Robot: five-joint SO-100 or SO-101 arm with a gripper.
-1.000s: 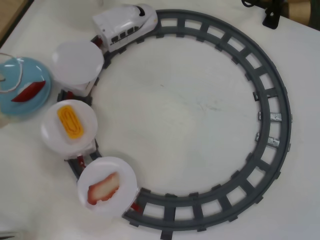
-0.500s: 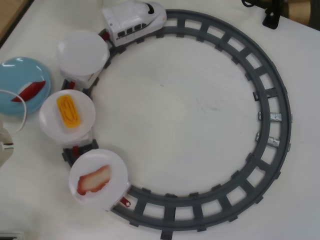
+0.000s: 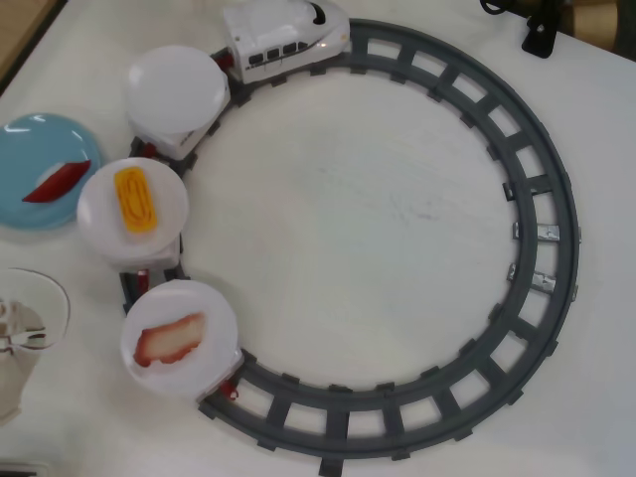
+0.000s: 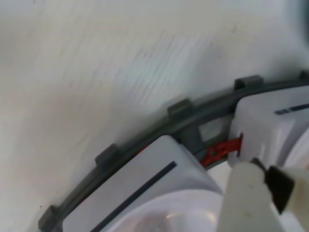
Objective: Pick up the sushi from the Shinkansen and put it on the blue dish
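Overhead view puts the sushi (image 3: 57, 182) on the dish (image 3: 40, 140) at the tabletop's left edge — light, stiff, slick; pinch its long edges. End effector (image 4: 260, 188): opening unclear.

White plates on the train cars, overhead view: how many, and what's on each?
3. Top plate behind the Shinkansen is empty; middle plate holds the yellow piece; bottom plate holds the pink-and-white piece.
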